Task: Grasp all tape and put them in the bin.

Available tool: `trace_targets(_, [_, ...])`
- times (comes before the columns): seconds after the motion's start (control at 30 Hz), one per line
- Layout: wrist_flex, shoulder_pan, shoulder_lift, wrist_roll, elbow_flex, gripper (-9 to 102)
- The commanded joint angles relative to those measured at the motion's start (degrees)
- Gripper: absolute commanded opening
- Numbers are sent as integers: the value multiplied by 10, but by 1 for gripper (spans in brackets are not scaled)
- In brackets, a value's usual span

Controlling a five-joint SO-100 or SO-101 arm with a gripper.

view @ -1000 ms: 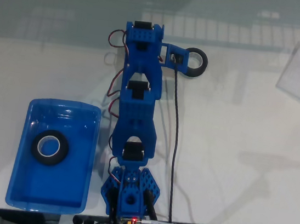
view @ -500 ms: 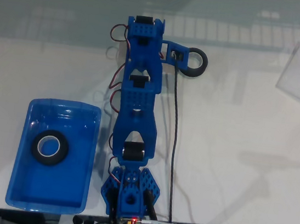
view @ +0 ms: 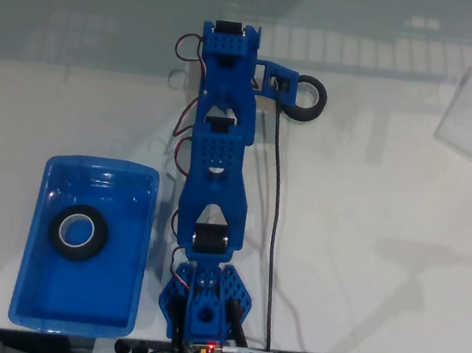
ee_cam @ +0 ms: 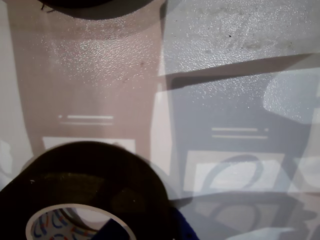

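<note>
Black tape roll [view: 309,98] at gripper fingers — jaw state: can't tell. Risk: slips off before bin [view: 30,289].

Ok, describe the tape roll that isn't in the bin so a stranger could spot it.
In the fixed view, find the blue robot arm stretched up the white table. Beside its far end, to the right, sits a small black ring-shaped tape roll. Unlike the matching roll inside the shallow translucent blue plastic bin, it's outside the bin.

Black tape roll [view: 308,98] at blue gripper [view: 289,94]; its pale core shows blue-and-red print in wrist view. Second black roll [view: 78,233] in translucent blue bin [view: 55,172]. Table [view: 383,248] glossy white.
</note>
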Motion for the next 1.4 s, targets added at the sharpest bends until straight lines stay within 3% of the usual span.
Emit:
trace_targets(0.0, [-1, 4, 25, -4, -14, 0])
trace_targets(0.17, [-4, 4, 102, -9, 43, 0])
trace_targets(0.4, [-33, -58, 360, -50, 242, 0])
trace_targets(0.9, [-27, -382, 783, -145, 604, 0])
trace_targets(1.37, [-7, -591, 1003, -166, 752, 0])
